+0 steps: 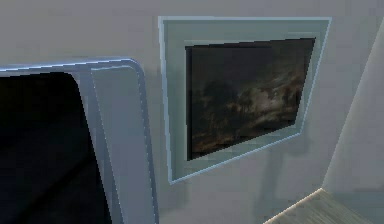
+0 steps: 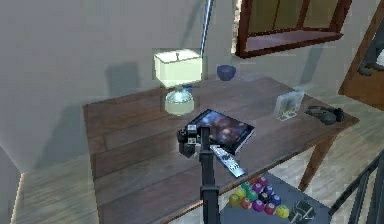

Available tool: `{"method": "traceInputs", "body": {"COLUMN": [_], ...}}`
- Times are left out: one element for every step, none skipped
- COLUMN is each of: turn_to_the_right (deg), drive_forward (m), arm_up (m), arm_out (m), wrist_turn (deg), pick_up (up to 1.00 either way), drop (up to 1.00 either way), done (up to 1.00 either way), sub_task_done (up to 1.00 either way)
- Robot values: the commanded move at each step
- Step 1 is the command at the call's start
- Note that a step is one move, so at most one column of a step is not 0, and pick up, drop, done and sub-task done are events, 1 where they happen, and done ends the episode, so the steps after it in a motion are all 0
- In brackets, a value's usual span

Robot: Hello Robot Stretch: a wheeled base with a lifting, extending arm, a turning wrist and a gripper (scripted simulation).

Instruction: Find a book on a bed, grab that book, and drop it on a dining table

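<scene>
In the arm side view a book [image 2: 226, 128] with a dark, glossy cover is over a brown wooden table [image 2: 130, 135], near its front middle. My gripper [image 2: 187, 138] is at the book's left corner, at the end of the dark arm [image 2: 209, 190] that rises from the bottom edge. The book has the tabletop behind it, so I cannot tell whether the gripper holds it or whether it lies on the wood.
On the table stand a pale green lamp [image 2: 178, 75], a blue bowl [image 2: 226, 72], a small clear object [image 2: 291, 105] and a dark item [image 2: 325, 113]. Coloured balls [image 2: 262, 197] lie below the table's front. In the forward view a framed dark picture [image 1: 250, 95] and a blue-framed dark panel [image 1: 60, 150] are close ahead.
</scene>
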Motion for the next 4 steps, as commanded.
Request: {"method": "traceInputs", "body": {"turn_to_the_right": [0.0,0.0,0.0,0.0], "drive_forward": [0.00,0.00,0.00,0.00], "arm_up": [0.00,0.10,0.00,0.00], "arm_out": [0.00,0.00,-0.08,0.00], "wrist_turn": [0.0,0.0,0.0,0.0], "pick_up": [0.00,0.00,0.00,0.00], "drop": [1.00,0.00,0.00,0.00], "done": [0.00,0.00,0.00,1.00], "sub_task_done": [0.00,0.00,0.00,0.00]}}
